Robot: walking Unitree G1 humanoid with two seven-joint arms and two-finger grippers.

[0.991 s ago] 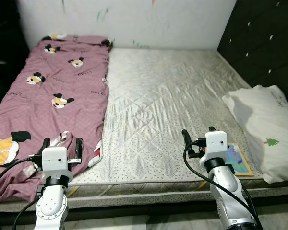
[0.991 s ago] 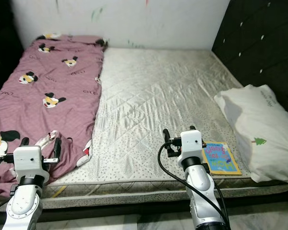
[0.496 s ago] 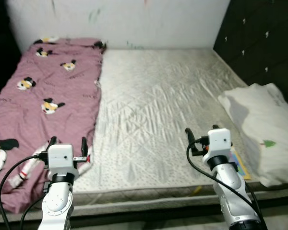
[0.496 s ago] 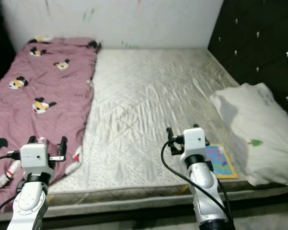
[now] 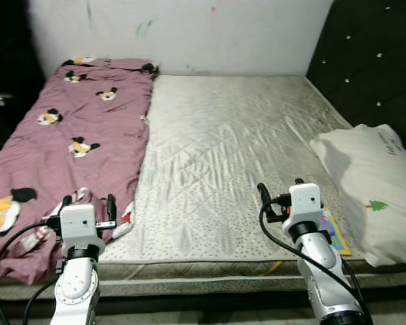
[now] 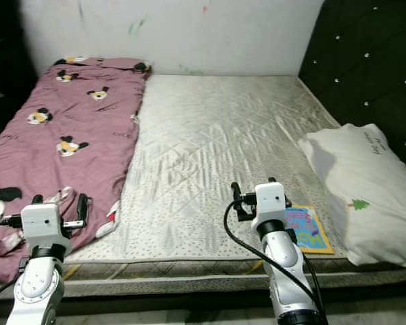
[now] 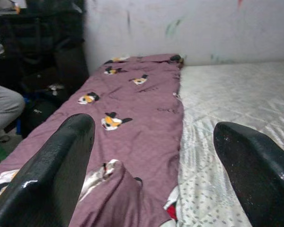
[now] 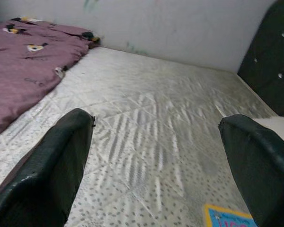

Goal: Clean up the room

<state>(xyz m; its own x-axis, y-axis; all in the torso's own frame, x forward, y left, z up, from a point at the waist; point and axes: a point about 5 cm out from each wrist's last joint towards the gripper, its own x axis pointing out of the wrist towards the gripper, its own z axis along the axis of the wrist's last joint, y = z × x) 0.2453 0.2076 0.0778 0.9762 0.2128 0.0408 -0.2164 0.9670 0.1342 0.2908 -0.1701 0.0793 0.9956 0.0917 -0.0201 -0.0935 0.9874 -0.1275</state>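
Here a big bed has a purple blanket along its left side. A white pillow lies on the right, with a small book just beside it. The left gripper and the right gripper hang over the near edge, fingers spread wide, holding nothing.

A home bedroom: a bare quilted mattress carries a cartoon-print blanket and, beside the tufted headboard, a pillow.

2 silver arms, white wrist boxes, black cables.
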